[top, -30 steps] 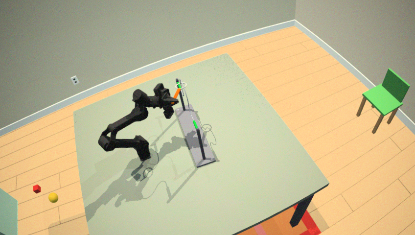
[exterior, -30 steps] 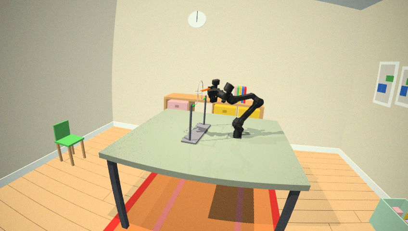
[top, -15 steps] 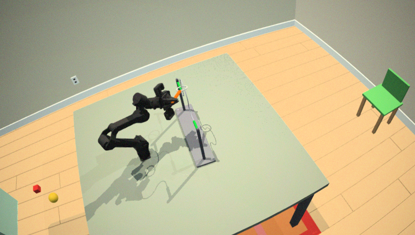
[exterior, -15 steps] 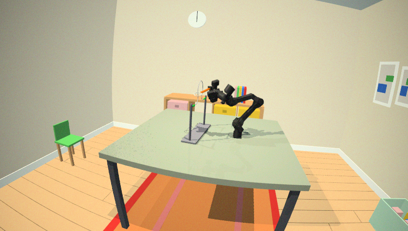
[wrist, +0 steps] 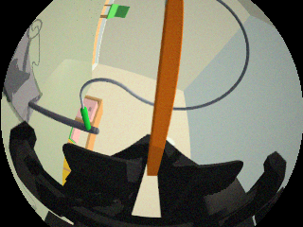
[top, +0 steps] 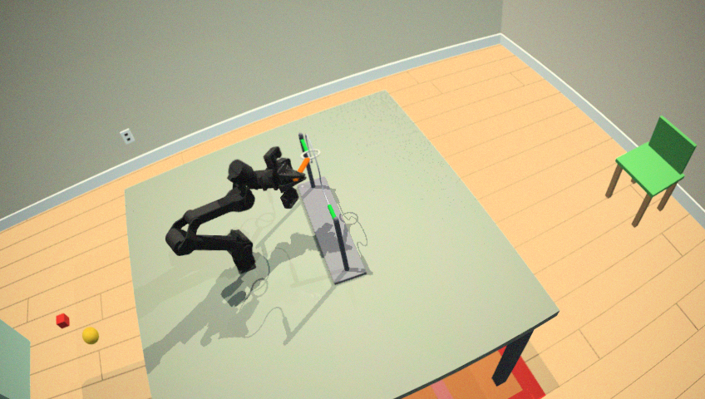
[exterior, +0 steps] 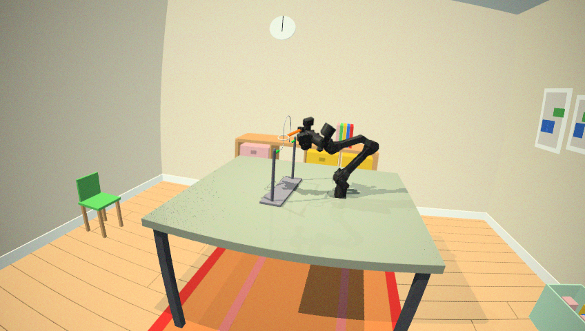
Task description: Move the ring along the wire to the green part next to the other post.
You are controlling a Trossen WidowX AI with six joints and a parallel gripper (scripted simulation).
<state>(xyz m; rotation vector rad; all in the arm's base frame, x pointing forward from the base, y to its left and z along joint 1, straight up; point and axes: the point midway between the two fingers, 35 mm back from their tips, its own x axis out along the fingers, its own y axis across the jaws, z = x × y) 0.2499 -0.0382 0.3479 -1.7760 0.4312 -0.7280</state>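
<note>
Ring (top: 302, 155) (exterior: 279, 137) above pale green table (top: 420, 296) (exterior: 287, 241), pincer (top: 303, 176) (exterior: 300, 132) (wrist: 154, 139) clamped on orange handle (top: 303, 165) (exterior: 294, 133) (wrist: 168, 71), beige wall (exterior: 230, 74) behind.

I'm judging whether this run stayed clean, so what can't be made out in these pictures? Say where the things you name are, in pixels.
- Whether the white ring (top: 303, 155) (exterior: 279, 138) touches the grey wire (wrist: 247, 52): too small in the top and exterior views; the wrist view shows no ring.
- The far end of the orange handle (top: 303, 165) (exterior: 294, 133) (wrist: 167, 71): cut off by the wrist view's upper edge.
- The mint bin's (top: 12, 356) (exterior: 552, 307) full outline: cut off in top and exterior views.
</note>
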